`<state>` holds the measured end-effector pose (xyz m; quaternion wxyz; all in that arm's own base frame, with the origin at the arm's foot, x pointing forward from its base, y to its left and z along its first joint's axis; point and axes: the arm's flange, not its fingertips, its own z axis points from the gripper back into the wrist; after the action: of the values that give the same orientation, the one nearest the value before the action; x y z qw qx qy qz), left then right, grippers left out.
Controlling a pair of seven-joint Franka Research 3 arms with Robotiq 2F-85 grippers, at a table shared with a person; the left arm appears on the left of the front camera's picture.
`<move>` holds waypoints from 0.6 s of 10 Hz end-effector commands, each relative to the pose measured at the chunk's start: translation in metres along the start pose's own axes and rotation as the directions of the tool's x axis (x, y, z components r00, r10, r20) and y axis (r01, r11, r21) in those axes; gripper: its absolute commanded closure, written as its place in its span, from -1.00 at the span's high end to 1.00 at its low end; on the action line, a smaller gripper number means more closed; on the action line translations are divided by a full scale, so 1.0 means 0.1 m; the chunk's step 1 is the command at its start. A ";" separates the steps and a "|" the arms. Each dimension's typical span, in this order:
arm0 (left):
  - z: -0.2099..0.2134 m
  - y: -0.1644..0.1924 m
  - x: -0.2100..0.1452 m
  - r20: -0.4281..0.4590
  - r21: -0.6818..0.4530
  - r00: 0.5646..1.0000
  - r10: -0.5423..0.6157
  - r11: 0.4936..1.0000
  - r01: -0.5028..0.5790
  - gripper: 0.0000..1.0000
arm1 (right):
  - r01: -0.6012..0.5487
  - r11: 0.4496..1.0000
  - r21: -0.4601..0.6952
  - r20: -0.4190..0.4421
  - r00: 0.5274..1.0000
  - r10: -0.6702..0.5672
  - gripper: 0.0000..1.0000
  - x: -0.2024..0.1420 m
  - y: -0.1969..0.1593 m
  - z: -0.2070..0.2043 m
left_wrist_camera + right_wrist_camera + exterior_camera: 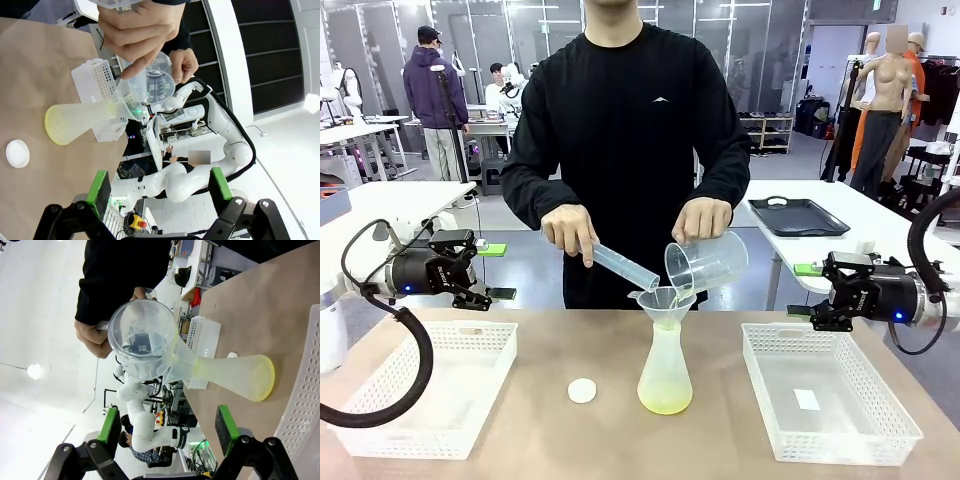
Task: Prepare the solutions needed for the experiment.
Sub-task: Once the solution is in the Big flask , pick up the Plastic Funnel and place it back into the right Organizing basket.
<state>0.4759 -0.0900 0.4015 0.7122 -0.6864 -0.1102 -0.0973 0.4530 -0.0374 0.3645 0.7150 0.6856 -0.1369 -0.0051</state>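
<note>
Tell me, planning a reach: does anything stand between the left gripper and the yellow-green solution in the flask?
The flask's wall encloses the solution, and the person's hands hold a beaker and cylinder over the funnel in its neck. A white cap lies on the table between.

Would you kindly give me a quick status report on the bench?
Left gripper open, empty. Right gripper open, empty. Solution a shallow layer in the flask. Person's hand tips beaker into funnel above it.

Flask (665,365) midway between left gripper (498,270) and right gripper (805,292) | funnel (660,300) in its neck | cap (582,390) toward left gripper | left basket (380,440), right basket (880,440) below them
</note>
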 end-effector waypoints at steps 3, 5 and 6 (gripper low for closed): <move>0.00 -0.01 0.01 0.000 0.000 1.000 0.001 1.000 -0.001 1.00 | 0.001 1.000 -0.007 0.004 1.000 -0.001 0.91 -0.02 0.01 -0.01; 0.00 -0.01 0.01 0.000 0.000 1.000 0.001 1.000 -0.001 1.00 | 0.001 1.000 -0.007 0.004 1.000 -0.001 0.91 -0.02 0.01 -0.01; 0.00 -0.01 0.01 0.000 0.000 1.000 0.001 1.000 -0.001 1.00 | 0.001 1.000 -0.007 0.004 1.000 -0.001 0.91 -0.02 0.01 -0.01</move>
<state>0.4759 -0.0900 0.4015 0.7122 -0.6864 -0.1102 -0.0973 0.4530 -0.0374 0.3645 0.7150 0.6855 -0.1369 -0.0051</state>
